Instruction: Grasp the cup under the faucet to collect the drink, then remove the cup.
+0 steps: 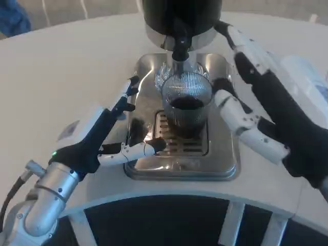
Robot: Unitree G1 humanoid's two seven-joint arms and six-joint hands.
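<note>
A ribbed clear glass cup [186,105] holding dark drink stands on the grate of a steel drip tray [225,164], right under the black faucet [180,47] of a dark dispenser [182,15]. My left hand [110,128] lies left of the cup with its fingers spread. Its lower finger [146,148] reaches toward the cup's base and its upper fingers [129,91] stay apart from the glass. My right hand [259,82] is to the cup's right. One finger [231,33] reaches up to the dispenser's side, and a lower finger [228,102] lies close beside the cup.
The white table [72,66] spreads round the tray, and its front edge runs just below the tray. A blue thing [13,18] shows at the far left corner.
</note>
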